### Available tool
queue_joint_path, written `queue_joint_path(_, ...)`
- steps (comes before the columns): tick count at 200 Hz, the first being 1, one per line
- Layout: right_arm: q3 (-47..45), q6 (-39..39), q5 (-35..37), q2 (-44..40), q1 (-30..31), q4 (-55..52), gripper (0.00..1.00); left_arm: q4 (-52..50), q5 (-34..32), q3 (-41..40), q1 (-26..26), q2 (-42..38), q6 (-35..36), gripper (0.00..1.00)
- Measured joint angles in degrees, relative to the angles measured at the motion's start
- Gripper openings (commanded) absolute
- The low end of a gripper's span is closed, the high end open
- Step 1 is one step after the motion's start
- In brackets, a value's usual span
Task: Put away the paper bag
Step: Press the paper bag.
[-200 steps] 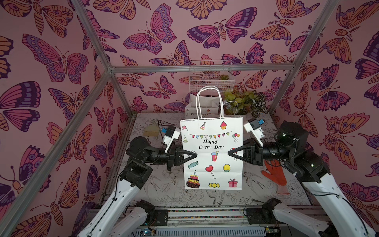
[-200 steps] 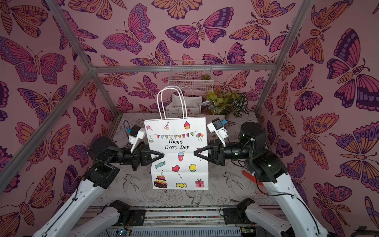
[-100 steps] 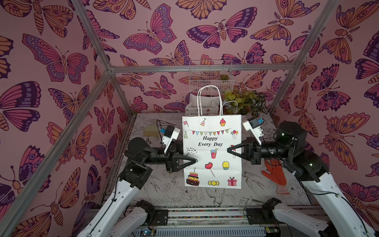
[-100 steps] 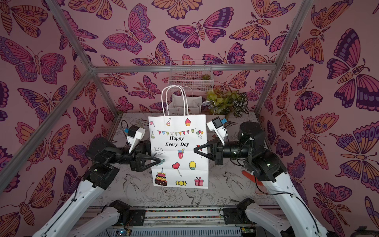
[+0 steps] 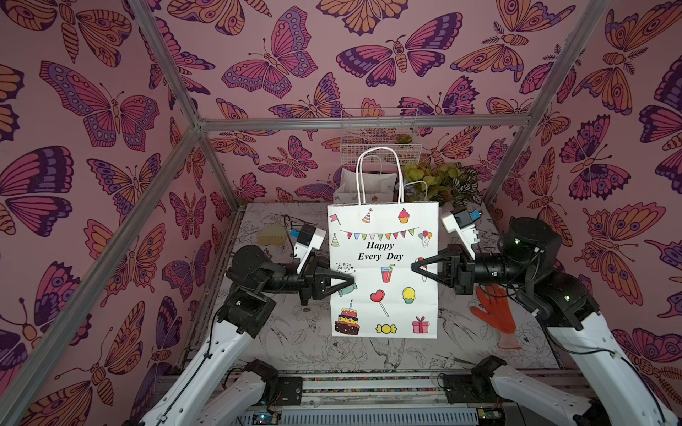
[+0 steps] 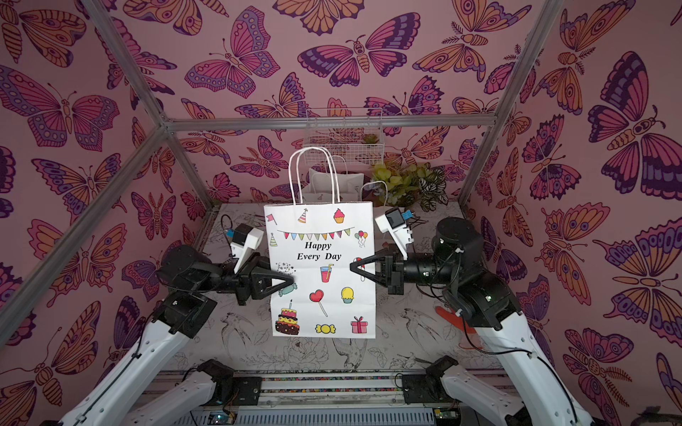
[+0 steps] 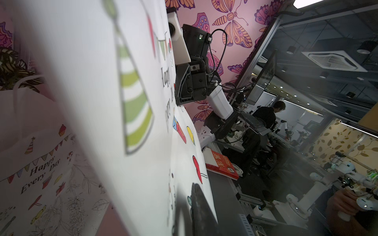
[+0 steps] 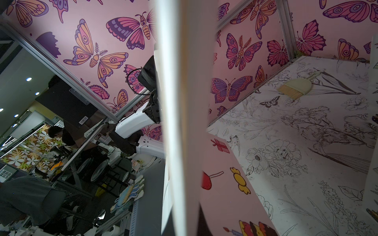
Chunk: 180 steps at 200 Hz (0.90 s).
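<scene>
The white printed paper bag with twisted cord handles (image 5: 383,271) is held upright over the near-centre of the flower-sketch table top (image 5: 295,333), with its broad face toward the top cameras. Its base hangs clear of the table. It is taken by its two side edges, probably so that the flat panel keeps its shape and can be carried without swinging.

The left gripper (image 5: 347,283) reaches in at the bag's left edge, with one finger lying across the front panel. Whether its jaws press the paper cannot be told. The right gripper (image 5: 416,266) is pressed together on the right edge at about the same height.

An orange rubber glove (image 5: 494,313) lies beside the right arm. Farther back are:
- a cream hand brush (image 5: 271,234);
- a second white paper bag (image 5: 369,184);
- a green leafy plant (image 5: 443,180);
- a white wire basket (image 5: 378,136) on the rear wall, a likely destination.
</scene>
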Motion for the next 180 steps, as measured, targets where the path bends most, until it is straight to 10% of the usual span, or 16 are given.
queue_joint_path(57, 0.0, -0.2, 0.0, 0.0, 0.0, -0.2, 0.00, 0.1, 0.0, 0.0, 0.0, 0.1, 0.0, 0.00)
queue_joint_path(117, 0.4, -0.8, -0.9, 0.3, 0.0, -0.7, 0.53, -2.2, -1.8, 0.0, -0.3, -0.1, 1.5, 0.00)
queue_joint_path(180, -1.9, -2.2, -2.4, -1.1, 0.0, -3.8, 0.46, -2.9, -2.5, 0.0, -0.3, -0.1, 1.4, 0.00)
